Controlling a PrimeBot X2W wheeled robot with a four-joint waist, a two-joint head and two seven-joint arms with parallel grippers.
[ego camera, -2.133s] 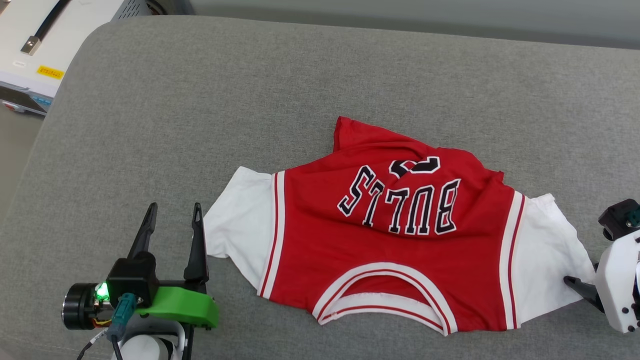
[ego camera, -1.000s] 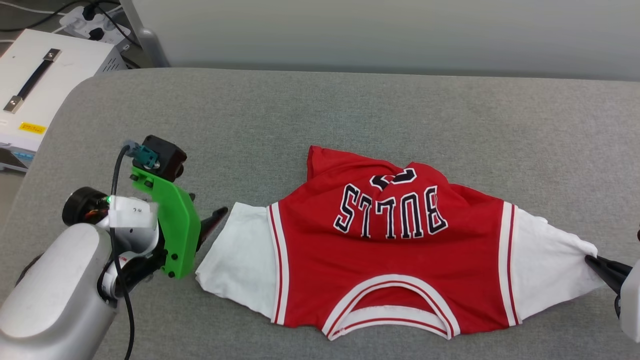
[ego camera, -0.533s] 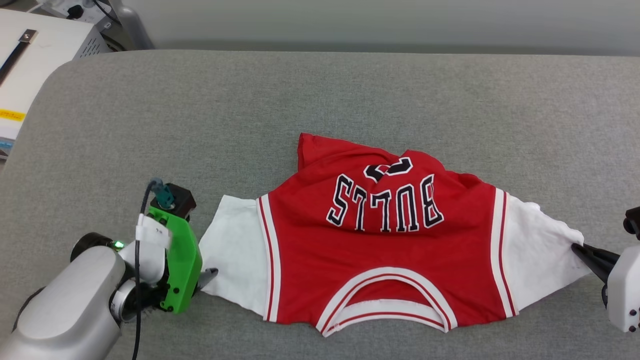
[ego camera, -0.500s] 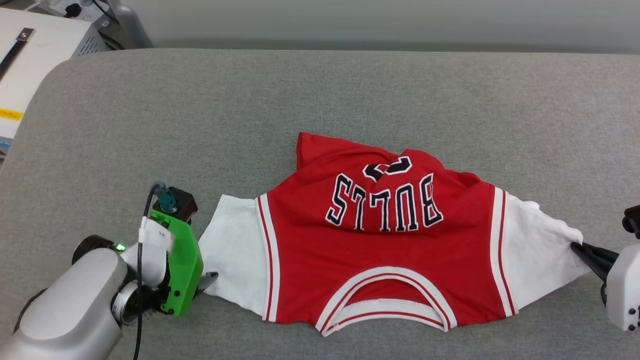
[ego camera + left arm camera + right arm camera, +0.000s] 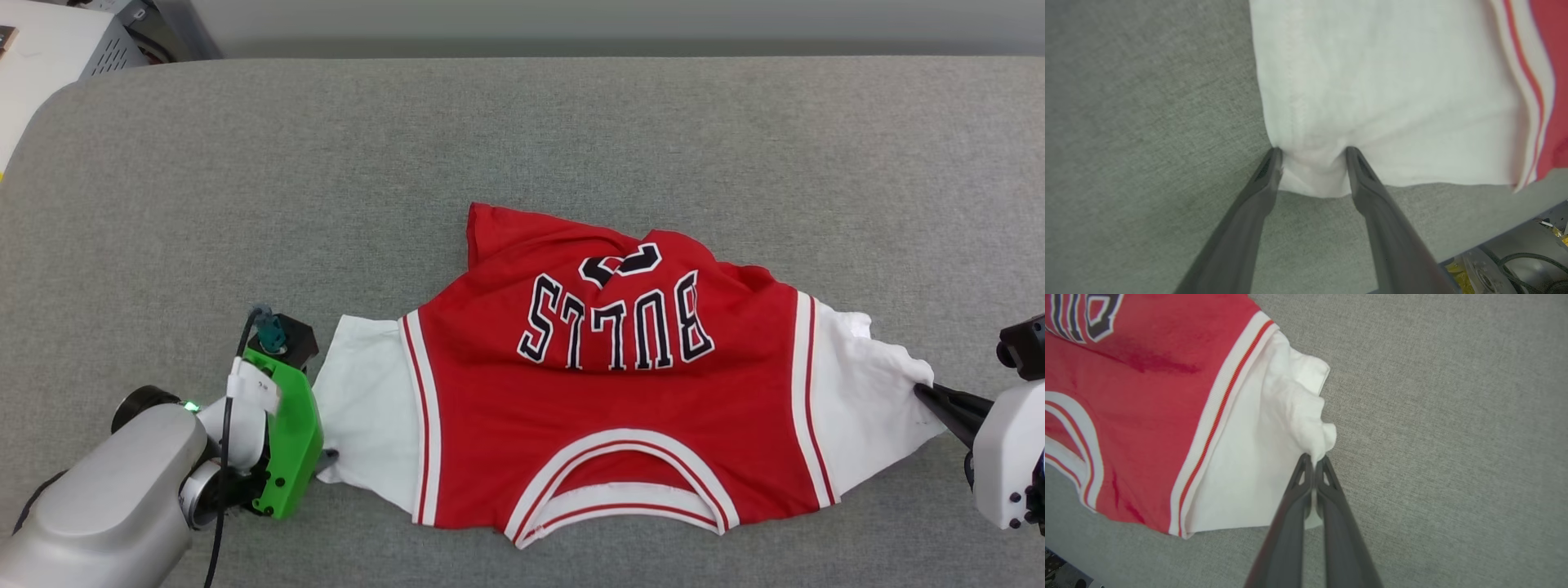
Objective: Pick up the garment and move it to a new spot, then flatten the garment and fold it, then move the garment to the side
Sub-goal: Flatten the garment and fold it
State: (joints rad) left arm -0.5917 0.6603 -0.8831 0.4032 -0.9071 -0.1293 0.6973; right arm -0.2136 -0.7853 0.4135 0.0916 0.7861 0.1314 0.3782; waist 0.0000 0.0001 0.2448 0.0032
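My right pincer (image 5: 1312,459) is pressed together on the edge of one white sleeve of the garment (image 5: 612,400), which lies spread beyond its tips. My left pincer (image 5: 1312,157) stands spread, with the other sleeve's corner bunched between its fingertips on the grey counter (image 5: 522,139).

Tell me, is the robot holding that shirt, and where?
Yes: the right gripper is shut on the garment, at one white sleeve's edge. The left gripper straddles the other sleeve's corner, jaws open.
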